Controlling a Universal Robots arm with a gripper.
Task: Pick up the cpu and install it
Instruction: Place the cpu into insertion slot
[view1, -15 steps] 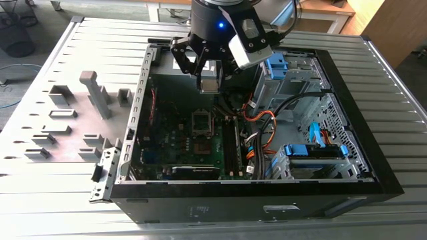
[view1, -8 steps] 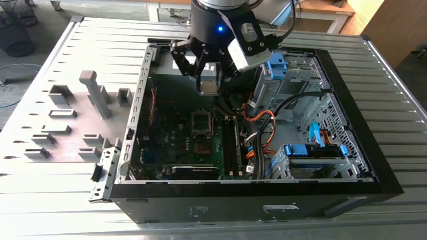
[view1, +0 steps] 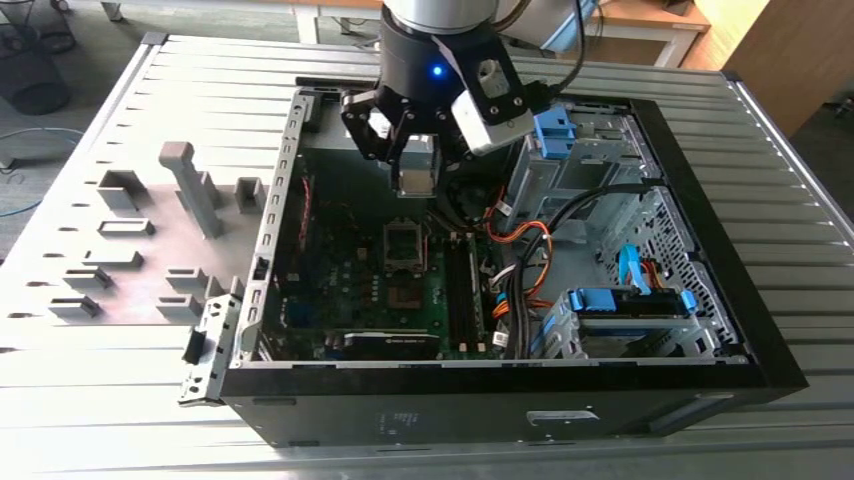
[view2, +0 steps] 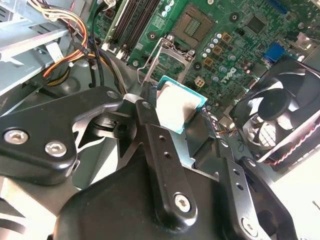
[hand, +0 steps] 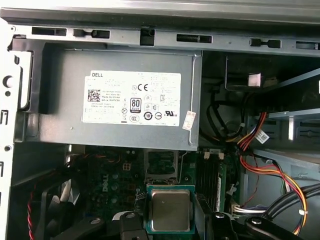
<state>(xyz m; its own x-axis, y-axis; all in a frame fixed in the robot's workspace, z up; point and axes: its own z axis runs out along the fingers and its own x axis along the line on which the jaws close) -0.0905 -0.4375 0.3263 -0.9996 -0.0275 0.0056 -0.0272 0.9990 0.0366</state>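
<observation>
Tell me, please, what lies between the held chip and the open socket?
In the second wrist view, the raised metal socket frame stands between the chip and the socket.

Arm (view1: 434, 30): silver-grey round wrist, black collar below, small blue light (view1: 437, 71). Grey camera box (view1: 487, 100) bolted alongside; black cable (view1: 582, 35) trails off. Gripper (view2: 175, 116): matte black, jointed link fingers (view2: 160, 150), silver hex screws (view2: 182, 201) at the pivots.

So the cpu (view2: 175, 104) sits pinched in the gripper (view2: 176, 113), inside the computer case (view1: 754, 320). The socket (view1: 404, 240) lies below it on the motherboard (view1: 347, 275), fan (view2: 275, 112) just beside, holder blocks (view1: 118, 190) well outside the case.
</observation>
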